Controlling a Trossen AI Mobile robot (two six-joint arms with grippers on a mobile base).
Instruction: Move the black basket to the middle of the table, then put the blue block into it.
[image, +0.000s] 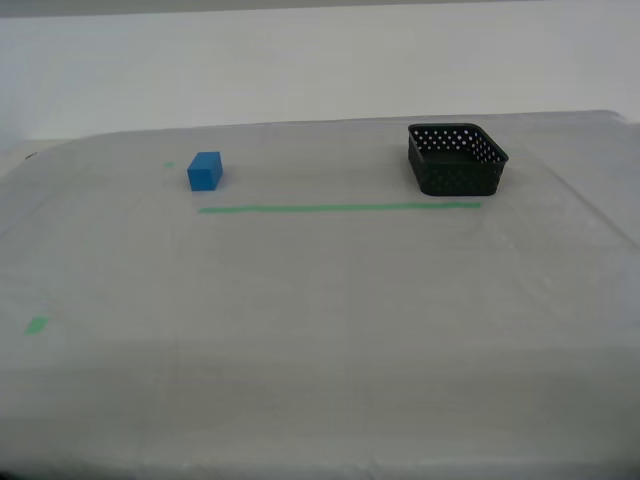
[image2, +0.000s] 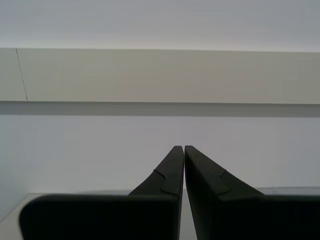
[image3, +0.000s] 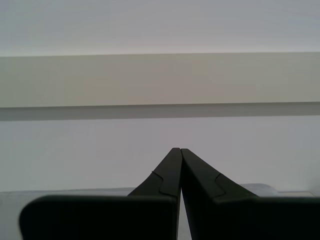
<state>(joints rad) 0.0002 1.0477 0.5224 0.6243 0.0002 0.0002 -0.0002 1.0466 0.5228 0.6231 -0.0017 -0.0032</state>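
Both grippers, first (image3: 180, 149) and second (image2: 183, 146), closed and empty; black basket (image: 457, 158) just beyond green tape line (image: 340, 208), blue block (image: 204, 171) well apart; grasp one basket wall, slide along bench (image: 320, 330).

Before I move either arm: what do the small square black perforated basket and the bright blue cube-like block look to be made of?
The black basket looks like moulded plastic, matte to slightly glossy: thin rigid walls pierced by even rows of round holes. The blue block has plain, flat, uniformly coloured matte faces with crisp edges; painted wood, plastic or dense foam, I cannot tell which.
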